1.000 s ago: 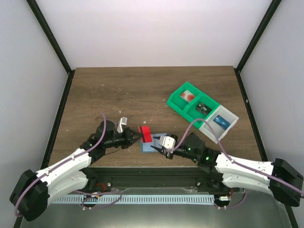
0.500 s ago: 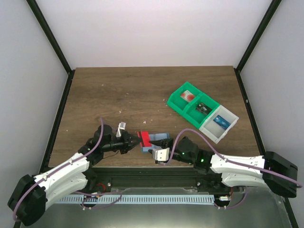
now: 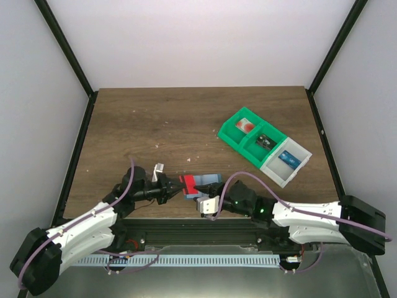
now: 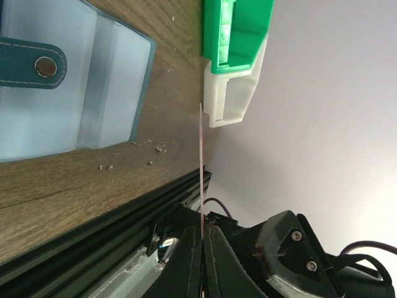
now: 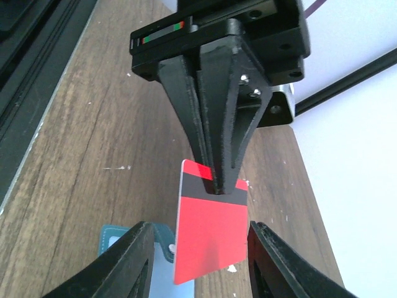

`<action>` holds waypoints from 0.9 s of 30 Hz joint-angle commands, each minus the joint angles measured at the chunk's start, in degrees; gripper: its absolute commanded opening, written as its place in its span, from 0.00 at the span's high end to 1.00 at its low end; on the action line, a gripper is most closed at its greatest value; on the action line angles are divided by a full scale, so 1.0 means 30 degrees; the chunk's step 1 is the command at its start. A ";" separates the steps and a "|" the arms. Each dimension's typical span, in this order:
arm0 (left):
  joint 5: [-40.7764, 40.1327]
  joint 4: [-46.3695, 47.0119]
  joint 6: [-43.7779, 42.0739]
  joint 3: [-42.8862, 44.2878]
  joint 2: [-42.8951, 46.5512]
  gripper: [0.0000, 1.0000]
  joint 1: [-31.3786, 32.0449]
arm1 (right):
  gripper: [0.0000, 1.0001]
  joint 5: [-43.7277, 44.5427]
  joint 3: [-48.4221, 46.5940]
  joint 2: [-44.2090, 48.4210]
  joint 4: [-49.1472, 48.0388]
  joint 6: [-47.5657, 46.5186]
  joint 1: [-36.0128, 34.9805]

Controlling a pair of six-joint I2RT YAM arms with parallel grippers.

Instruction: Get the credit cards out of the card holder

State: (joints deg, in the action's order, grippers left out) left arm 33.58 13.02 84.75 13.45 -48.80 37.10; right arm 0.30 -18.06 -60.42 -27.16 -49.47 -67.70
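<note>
Credit card (image 5: 211,239) in grip of left end effector (image 5: 218,184); card holder (image 4: 56,105) near.

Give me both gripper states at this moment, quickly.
Left gripper: closed, pinching a red card by its striped edge.
Right gripper: open, its fingers either side of that card, not gripping it.

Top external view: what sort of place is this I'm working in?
Probably a lab robot cell: a wooden tabletop boxed in by plain white panels on black frame posts.
</note>
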 commanded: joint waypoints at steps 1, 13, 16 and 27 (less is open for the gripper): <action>0.0165 0.1098 0.0936 -0.0342 0.0196 1.00 -0.0106 | 0.57 0.0284 -0.0451 -0.0361 0.0184 -0.0321 -0.0283; 0.0145 0.1105 0.1394 -0.0738 0.0812 1.00 -0.0111 | 0.73 0.2254 -0.0192 -0.1977 -0.2223 -0.1336 -0.0371; 0.0158 0.1177 0.1533 -0.0849 0.0934 1.00 -0.0114 | 0.88 0.2595 -0.0081 -0.2025 -0.3151 -0.1509 -0.0424; -0.1367 0.0870 0.0076 -0.0554 0.3173 0.38 -0.0099 | 0.99 0.2600 -0.0104 -0.0494 -0.2558 0.4061 -0.0636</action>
State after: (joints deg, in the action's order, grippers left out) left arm 32.75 16.84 88.33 10.70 -43.40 36.77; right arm 7.73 -17.56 -65.17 -34.87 -49.06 -68.90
